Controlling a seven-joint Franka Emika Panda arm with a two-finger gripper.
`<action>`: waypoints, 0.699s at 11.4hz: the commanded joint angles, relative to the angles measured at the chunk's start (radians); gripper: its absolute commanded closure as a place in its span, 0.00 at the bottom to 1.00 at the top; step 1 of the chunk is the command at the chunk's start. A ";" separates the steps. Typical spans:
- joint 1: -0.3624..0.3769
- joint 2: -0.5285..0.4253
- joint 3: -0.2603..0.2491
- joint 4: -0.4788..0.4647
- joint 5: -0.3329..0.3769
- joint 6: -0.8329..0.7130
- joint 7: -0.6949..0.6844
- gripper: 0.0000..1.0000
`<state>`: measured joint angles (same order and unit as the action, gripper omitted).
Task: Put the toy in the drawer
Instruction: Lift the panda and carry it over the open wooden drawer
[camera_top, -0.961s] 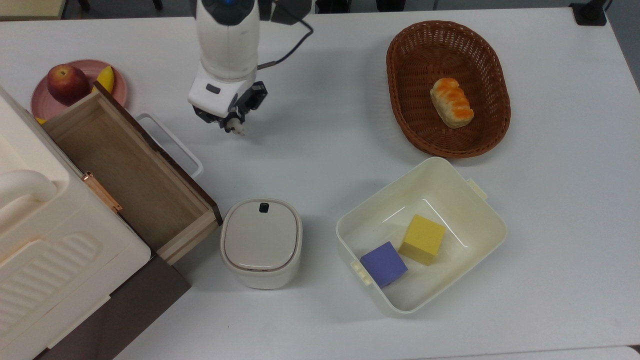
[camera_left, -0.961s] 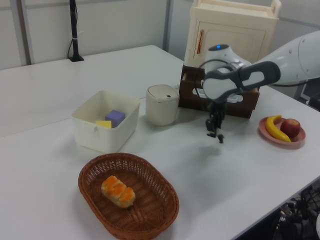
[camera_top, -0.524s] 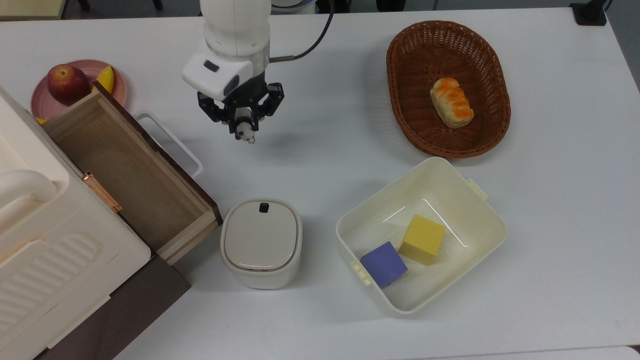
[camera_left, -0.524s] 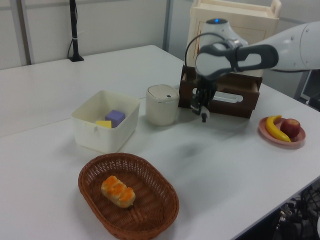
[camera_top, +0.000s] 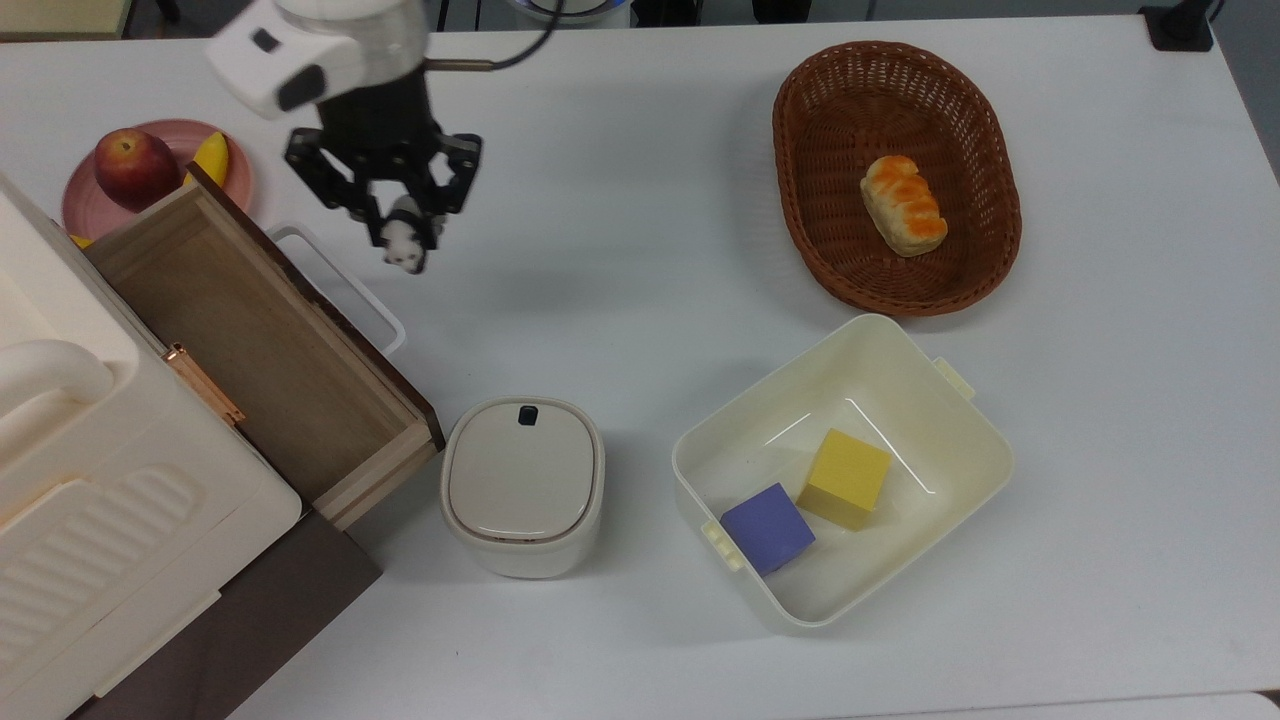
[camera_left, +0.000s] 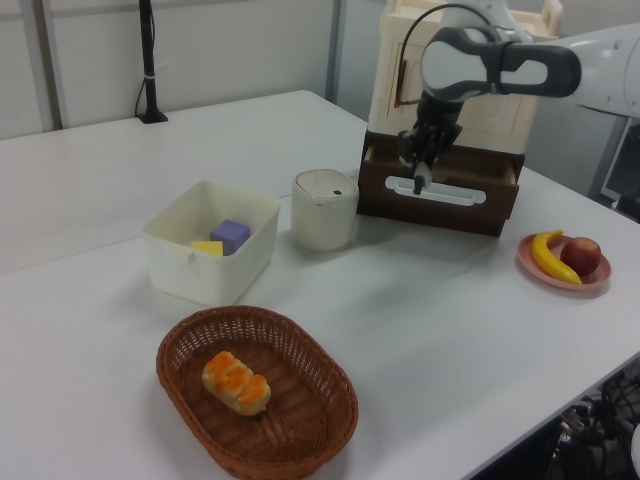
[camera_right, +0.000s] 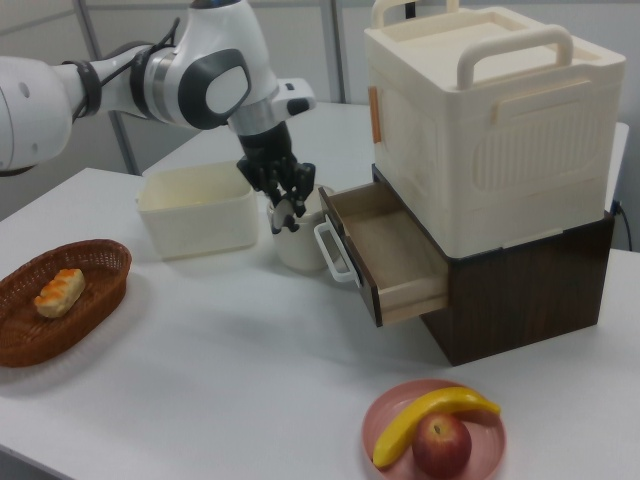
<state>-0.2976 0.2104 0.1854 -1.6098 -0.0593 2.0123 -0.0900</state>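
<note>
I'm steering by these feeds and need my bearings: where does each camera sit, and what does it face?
Top view: overhead, looking straight down on the white table; wrist and gripper show.
Left view: beyond the brown wicker basket, facing the dark-fronted wooden drawer; forearm shows.
Right view: beside the pink fruit plate, facing the drawer's open side; arm shows.
All share the tiny black-and-white panda toy held in the gripper.

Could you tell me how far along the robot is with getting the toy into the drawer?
Done: the drawer stands pulled open, and the toy is off the table, held in the gripper. In hand: the gripper carries it above the table just outside the drawer's white handle, as the top view shows. Left: moving over the drawer's wooden floor, lowering and releasing; the drawer holds nothing yet.
</note>
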 joint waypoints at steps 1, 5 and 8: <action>0.008 0.001 -0.072 0.037 0.036 -0.021 0.012 0.87; -0.043 0.001 -0.107 0.039 0.052 0.035 0.019 0.87; -0.044 0.009 -0.167 0.038 0.079 0.156 0.042 0.87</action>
<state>-0.3513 0.2124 0.0567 -1.5809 -0.0178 2.0882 -0.0709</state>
